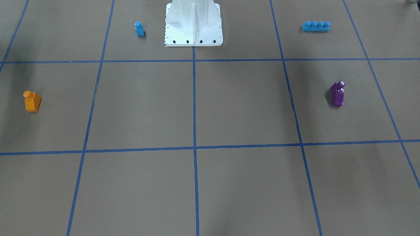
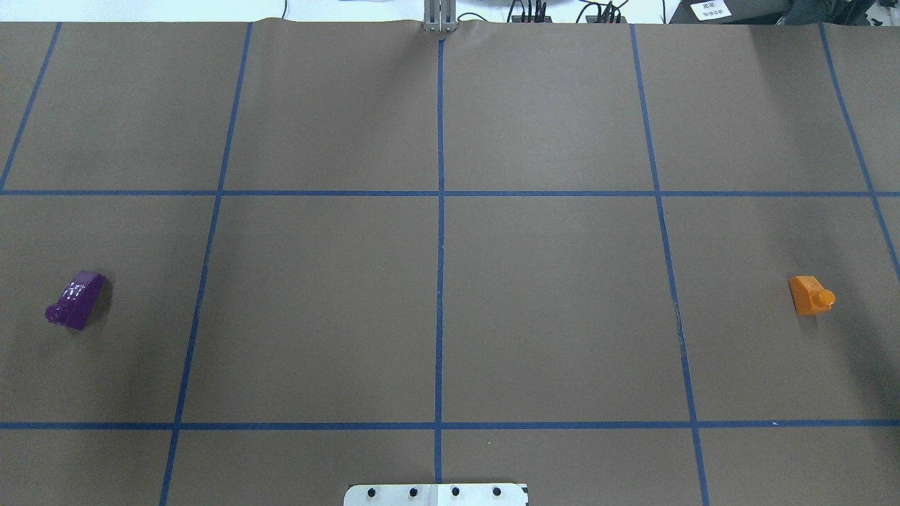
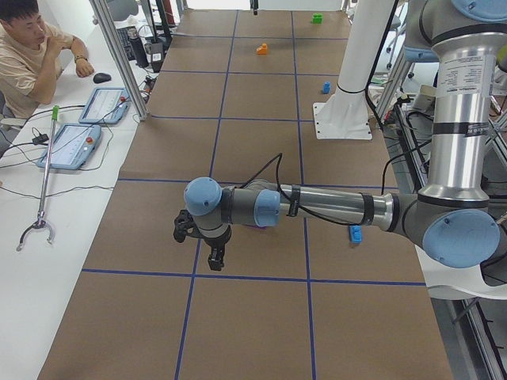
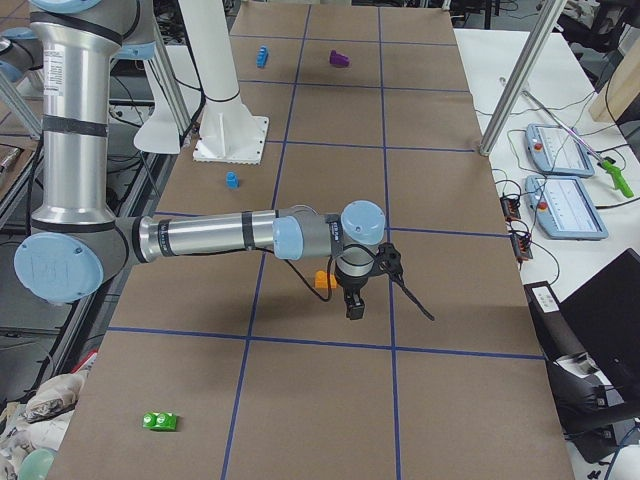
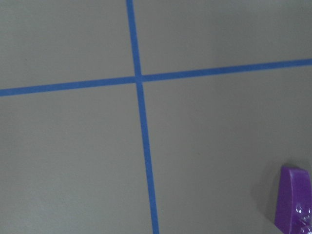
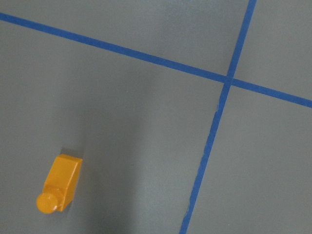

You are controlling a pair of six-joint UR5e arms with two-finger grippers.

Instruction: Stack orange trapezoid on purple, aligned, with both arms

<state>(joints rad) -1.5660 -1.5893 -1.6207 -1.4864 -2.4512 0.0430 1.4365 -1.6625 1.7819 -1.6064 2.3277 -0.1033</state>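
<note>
The orange trapezoid (image 1: 32,101) stands alone on the brown table, at the overhead view's far right (image 2: 810,295). The right wrist view shows it at lower left (image 6: 59,183). The purple brick (image 1: 337,94) stands at the overhead view's far left (image 2: 76,300) and at the left wrist view's lower right corner (image 5: 292,200). My left gripper (image 3: 214,260) shows only in the exterior left view, hanging above the table beside the purple brick. My right gripper (image 4: 354,306) shows in the exterior right view, just beside the orange trapezoid (image 4: 325,281), and at the top edge of the exterior left view. I cannot tell whether either is open or shut.
A small blue single-stud brick (image 1: 139,29) and a long blue four-stud brick (image 1: 315,26) lie either side of the white pedestal (image 1: 193,23). A green brick (image 4: 160,421) lies near the table's right end. An operator (image 3: 32,47) sits by the far side.
</note>
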